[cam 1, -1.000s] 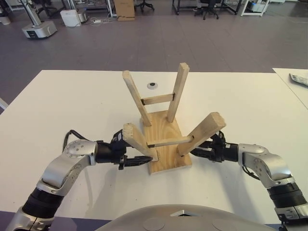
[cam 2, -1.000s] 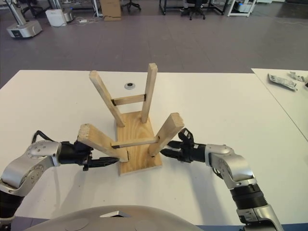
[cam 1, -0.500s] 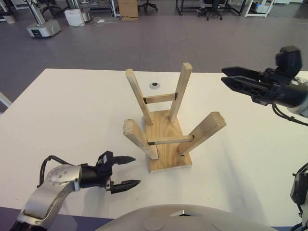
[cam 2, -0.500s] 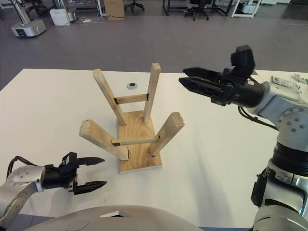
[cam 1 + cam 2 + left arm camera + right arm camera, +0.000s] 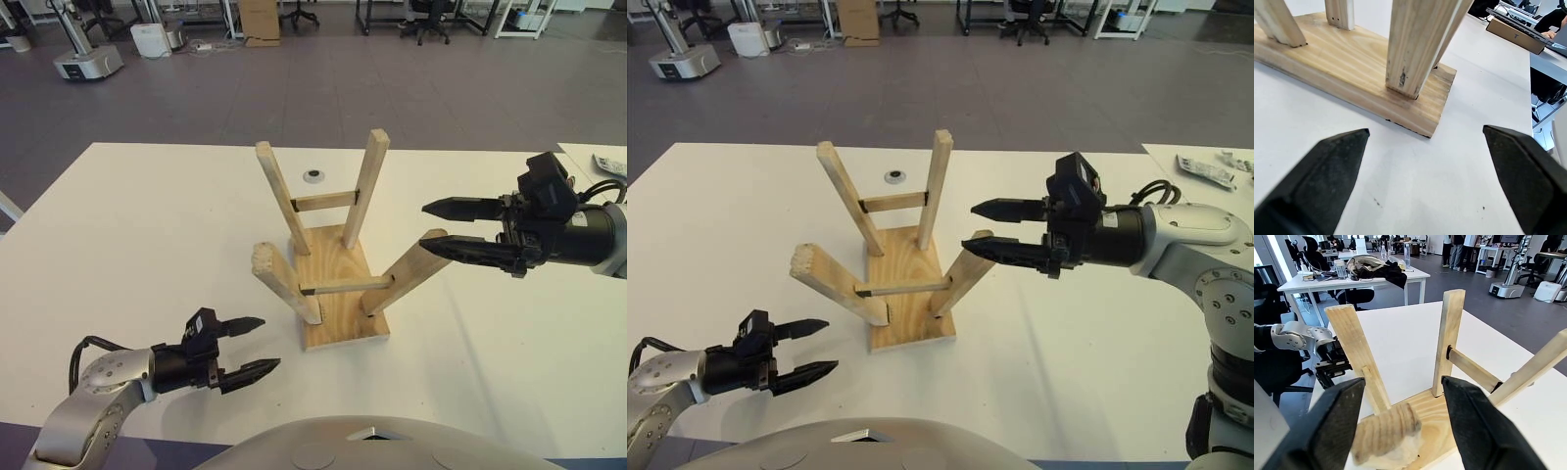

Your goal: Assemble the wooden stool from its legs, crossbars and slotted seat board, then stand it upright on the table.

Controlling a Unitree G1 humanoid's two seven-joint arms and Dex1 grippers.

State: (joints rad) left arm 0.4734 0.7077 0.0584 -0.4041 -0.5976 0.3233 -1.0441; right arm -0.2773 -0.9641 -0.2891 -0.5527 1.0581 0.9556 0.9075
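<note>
White worktop: stool upside down, legs up. Rigid, light wood; joints may slip, so lift by seat board. Left gripper, right gripper: jaws spread, empty

A pale wooden stool is set upside down at the centre of the frame. Its seat board lies flat on the white desk. Four legs are slotted into the board and splay upward. The rear left leg and rear right leg are joined by the rear crossbar. The front left leg and front right leg are joined by the front crossbar.
</note>
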